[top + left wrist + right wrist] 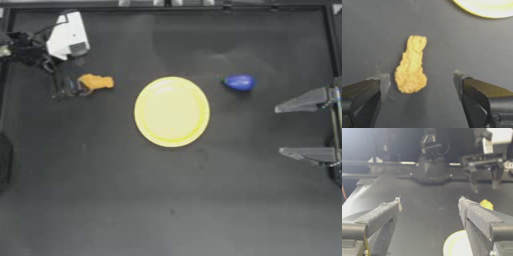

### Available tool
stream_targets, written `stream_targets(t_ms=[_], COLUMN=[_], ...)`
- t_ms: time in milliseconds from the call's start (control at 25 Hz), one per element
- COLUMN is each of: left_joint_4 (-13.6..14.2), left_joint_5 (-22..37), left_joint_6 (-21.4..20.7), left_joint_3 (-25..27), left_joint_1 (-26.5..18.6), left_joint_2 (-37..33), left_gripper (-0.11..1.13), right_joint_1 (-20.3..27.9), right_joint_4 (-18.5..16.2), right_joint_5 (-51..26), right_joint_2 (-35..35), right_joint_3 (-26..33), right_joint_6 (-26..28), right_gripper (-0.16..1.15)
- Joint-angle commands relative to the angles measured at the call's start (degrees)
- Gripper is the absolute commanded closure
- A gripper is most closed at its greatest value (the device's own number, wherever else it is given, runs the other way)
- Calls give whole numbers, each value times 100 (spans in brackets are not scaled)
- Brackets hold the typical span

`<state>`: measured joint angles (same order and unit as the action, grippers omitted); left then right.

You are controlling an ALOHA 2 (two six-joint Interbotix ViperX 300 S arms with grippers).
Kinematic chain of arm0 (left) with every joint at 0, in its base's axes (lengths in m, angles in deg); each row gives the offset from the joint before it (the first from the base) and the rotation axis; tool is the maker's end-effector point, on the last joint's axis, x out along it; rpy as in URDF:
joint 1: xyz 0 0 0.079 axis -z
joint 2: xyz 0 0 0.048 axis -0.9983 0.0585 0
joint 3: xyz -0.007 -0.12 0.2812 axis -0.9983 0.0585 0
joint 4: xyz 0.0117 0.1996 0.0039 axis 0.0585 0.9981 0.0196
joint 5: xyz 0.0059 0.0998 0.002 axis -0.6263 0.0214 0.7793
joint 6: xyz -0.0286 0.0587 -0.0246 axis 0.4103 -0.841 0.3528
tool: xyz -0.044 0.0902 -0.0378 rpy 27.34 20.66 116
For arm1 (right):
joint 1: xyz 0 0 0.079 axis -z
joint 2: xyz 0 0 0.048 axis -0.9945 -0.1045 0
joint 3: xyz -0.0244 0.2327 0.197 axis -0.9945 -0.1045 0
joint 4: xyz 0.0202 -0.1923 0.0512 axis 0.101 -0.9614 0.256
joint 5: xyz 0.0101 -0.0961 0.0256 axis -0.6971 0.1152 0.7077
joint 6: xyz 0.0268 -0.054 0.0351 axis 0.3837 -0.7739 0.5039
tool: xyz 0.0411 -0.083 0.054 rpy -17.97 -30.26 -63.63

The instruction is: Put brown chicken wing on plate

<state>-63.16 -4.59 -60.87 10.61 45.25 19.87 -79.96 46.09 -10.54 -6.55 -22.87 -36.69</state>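
In the top view the left pincer [70, 89] is dark and hard to make out. The brown chicken wing [411, 69] lies flat on the tabletop [167, 200], between its wide open jaws, touching neither. It sits left of the yellow plate [172, 111], apart from it. The right pincer [294, 130] waits at the right edge, open wide and holding nothing. A small blue thing [239, 82] lies near the plate

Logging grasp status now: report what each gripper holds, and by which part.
Nothing is held. The left gripper is open around the brown chicken wing, not touching it. The right gripper is open and parked at the table's right edge.
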Motion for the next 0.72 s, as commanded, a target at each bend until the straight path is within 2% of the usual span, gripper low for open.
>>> stream_targets(t_ms=[40, 720], left_joint_4=[-18, 88], left_joint_5=[-18, -26], left_joint_6=[-229, -255], left_joint_3=[-229, -448], left_joint_1=[-70, -237], left_joint_2=[299, 1266], left_gripper=[-1, -1], right_joint_1=[0, 0], right_joint_4=[18, 18], right_joint_5=[26, 79], right_joint_2=[-44, -44], right_joint_3=[35, -35], right_joint_6=[9, 9], right_gripper=[-1, -1])
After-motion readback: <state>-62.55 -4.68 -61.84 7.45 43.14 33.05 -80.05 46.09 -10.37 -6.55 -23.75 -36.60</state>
